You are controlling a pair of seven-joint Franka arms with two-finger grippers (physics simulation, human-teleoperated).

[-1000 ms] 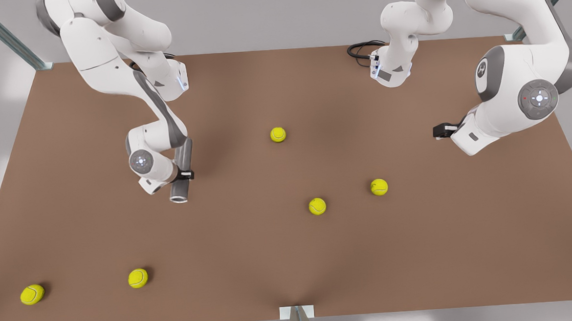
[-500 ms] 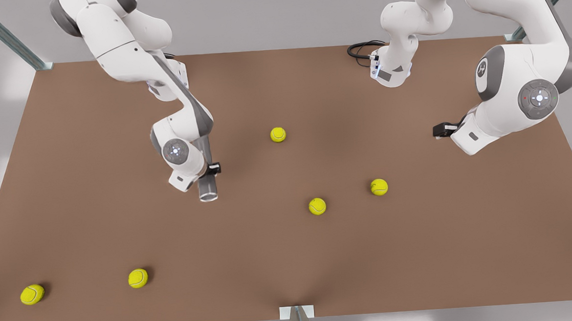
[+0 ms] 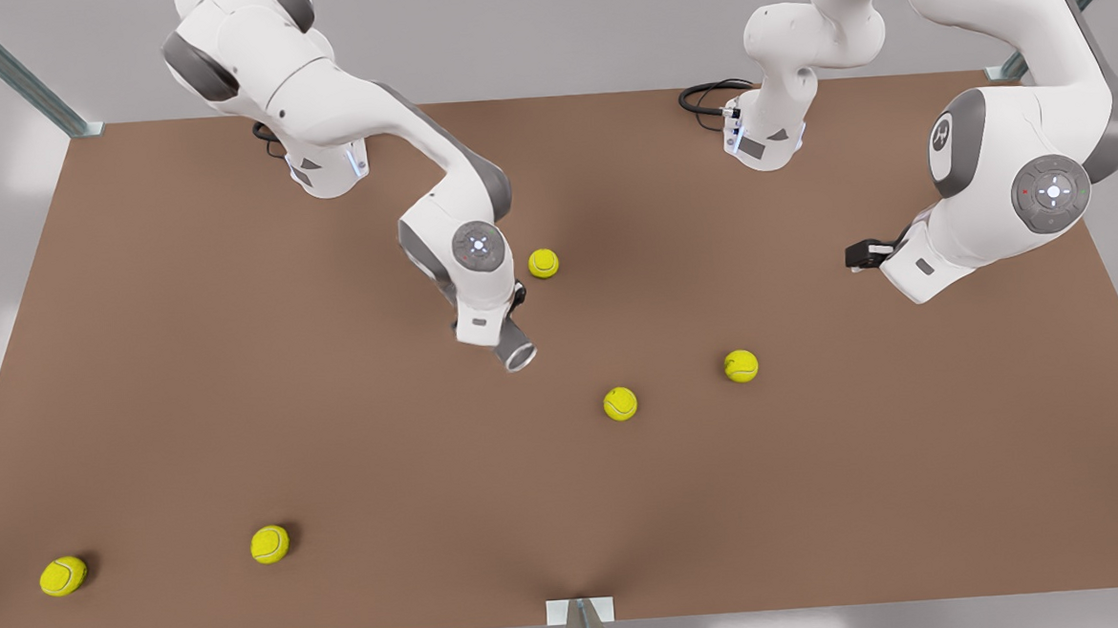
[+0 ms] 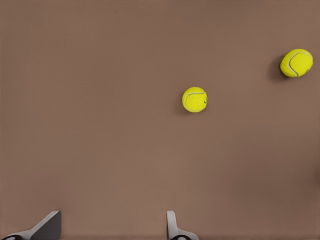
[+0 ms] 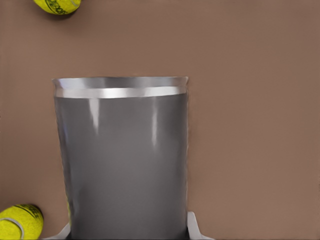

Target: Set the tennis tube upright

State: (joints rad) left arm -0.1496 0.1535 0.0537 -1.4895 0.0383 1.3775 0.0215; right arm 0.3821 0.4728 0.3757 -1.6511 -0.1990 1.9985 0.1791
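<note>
While the brown surface [image 3: 142, 393] stretches wide under both arms, the action sits near its middle: the arm on the front view's left reaches in with the right pincer [image 3: 513, 309] clenched around the tennis tube [image 3: 517, 348], carrying it off the surface. Over on the front view's right, the other arm waits, its left pincer [image 3: 855, 256] hanging released, fingers spread with nothing between them, well apart from the tube. Now the tube itself: grey, slim, its lighter rim [image 3: 521, 356] pointing toward the camera side in the front view, the body tilted rather than vertical; the right wrist view shows the fingertips [image 5: 196, 229] flanking the grey wall low down, with the rim at the far end. Five tennis balls dot the surface; the nearest ball [image 3: 544, 263] lies just beside the carrying wrist, another ball [image 3: 620, 404] sits near the tube's rim end, a third ball [image 3: 741, 366] farther toward the front view's right. Judging by this, the step in hand is the carry and reorient. Next, I'd say the wrist needs to rotate until the tube's axis is vertical, then lower it onto a bare patch between those balls, set one end flat, and only then let go, gently, since a tall thin cylinder looks likely to topple.
</note>
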